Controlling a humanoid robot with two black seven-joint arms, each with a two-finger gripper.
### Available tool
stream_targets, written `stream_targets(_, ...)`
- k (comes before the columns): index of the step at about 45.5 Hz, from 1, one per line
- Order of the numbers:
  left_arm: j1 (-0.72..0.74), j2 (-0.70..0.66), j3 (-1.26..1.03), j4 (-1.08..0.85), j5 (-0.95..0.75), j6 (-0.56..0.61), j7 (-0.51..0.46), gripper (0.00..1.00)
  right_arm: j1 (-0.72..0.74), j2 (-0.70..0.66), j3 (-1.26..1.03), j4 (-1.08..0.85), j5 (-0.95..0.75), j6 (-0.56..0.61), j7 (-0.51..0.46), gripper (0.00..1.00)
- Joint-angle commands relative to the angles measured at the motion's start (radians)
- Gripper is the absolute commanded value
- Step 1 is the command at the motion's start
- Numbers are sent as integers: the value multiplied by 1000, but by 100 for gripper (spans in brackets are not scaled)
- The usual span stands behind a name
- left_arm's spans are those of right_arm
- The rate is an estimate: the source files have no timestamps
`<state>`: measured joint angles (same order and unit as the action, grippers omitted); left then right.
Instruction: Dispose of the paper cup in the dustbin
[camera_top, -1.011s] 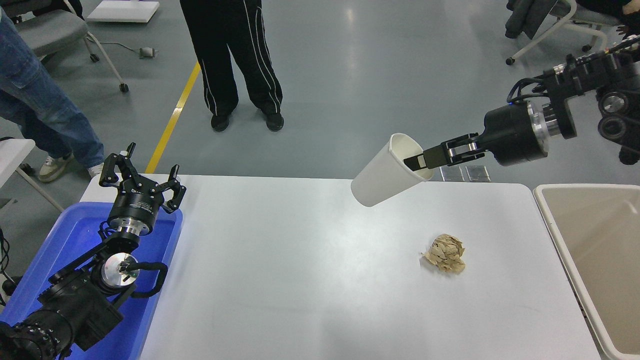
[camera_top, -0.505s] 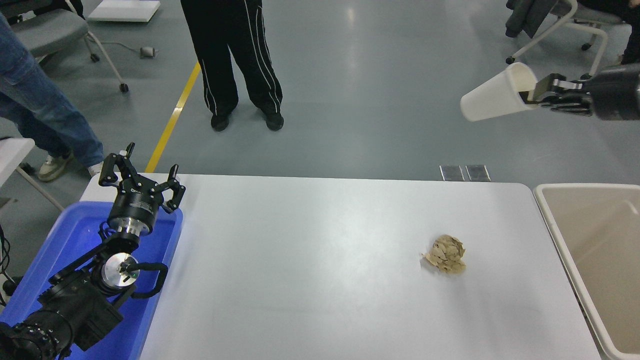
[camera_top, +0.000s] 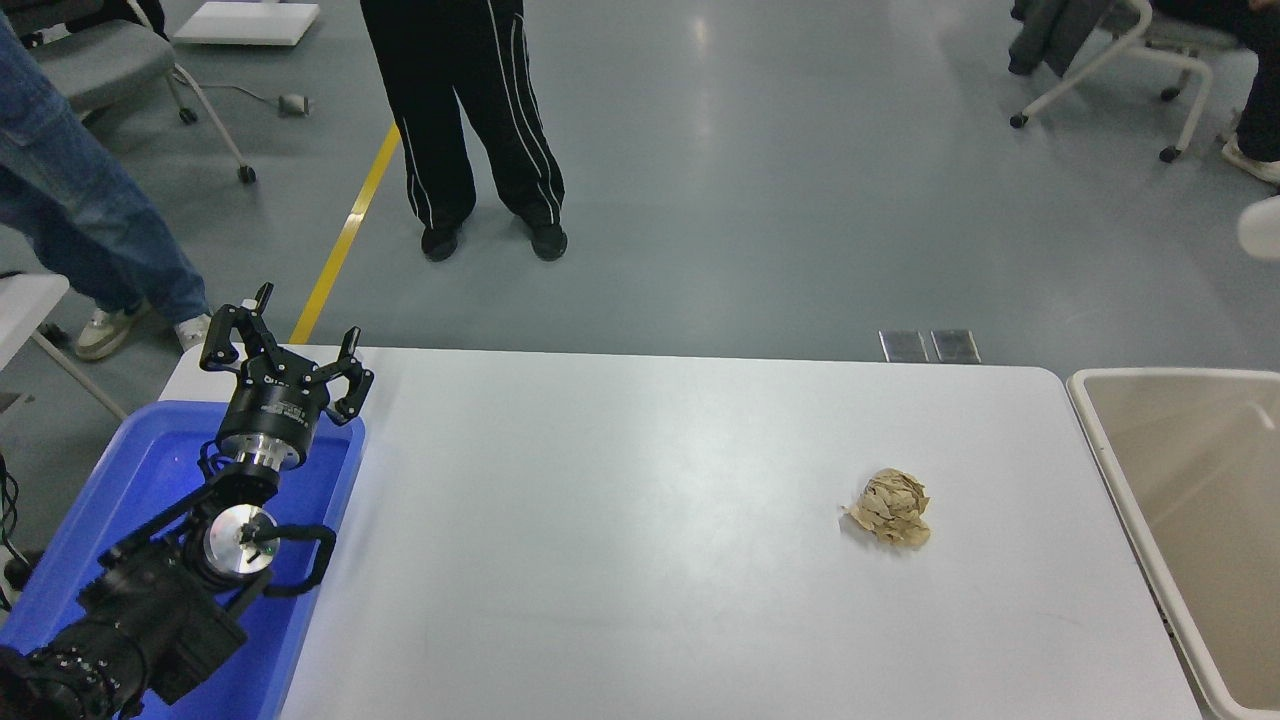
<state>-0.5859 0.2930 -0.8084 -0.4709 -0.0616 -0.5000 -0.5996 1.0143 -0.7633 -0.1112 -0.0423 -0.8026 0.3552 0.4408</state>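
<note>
- While my right arm and its pincer sit outside the picture, only a pale rounded sliver of the paper cup (camera_top: 1262, 227) peeks in at the right edge, high above the floor.
- Whether that pincer is clamped on the cup, I cannot tell.
- Half a second ago the whole cup and my right pincer showed near the upper right; both have since slid off to the right.
- My left gripper (camera_top: 283, 356) stays parked over the blue tub (camera_top: 150, 470), fingers spread apart.
- The dustbin (camera_top: 1100, 420) stands just beside the table's (camera_top: 600, 520) right end.
- The crumpled brown paper ball (camera_top: 891, 508) lies unmoved on the table.
</note>
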Motion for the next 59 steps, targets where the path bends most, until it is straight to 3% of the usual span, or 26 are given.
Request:
stream_targets(1,-2,0,0,0,0,0,0,100,-151,25,-1,-50,77,-93,-168,0)
stream_targets(26,0,0,0,0,0,0,1,100,-350,214,5,-51,178,-259,-317,0)
stream_targets(43,0,0,0,0,0,0,0,100,-408,314,7,-51,226,-285,-323,0)
stream_targets(59,0,0,0,0,0,0,0,100,-408,314,12,-51,243,-317,-324,1)
